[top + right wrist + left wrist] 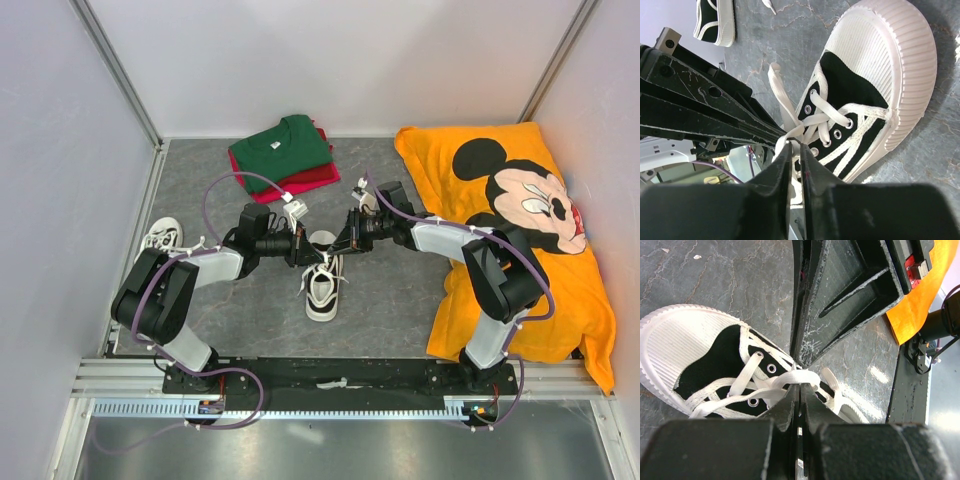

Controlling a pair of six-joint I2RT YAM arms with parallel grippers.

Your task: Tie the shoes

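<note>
Wrist views show left gripper (800,388) and right gripper (796,145) each clamped on lace (802,375). Top view shows grey table (400,290) and white walls (350,60).

The long white lace (795,375) is pinched inside the left gripper (800,390) and the right gripper (796,146), so those bits can't be seen. From above, both cover the laced part of the small black canvas sneaker (322,295) in the middle. The other black sneaker (715,22), on the left, is cut off by a picture's top edge.
</note>
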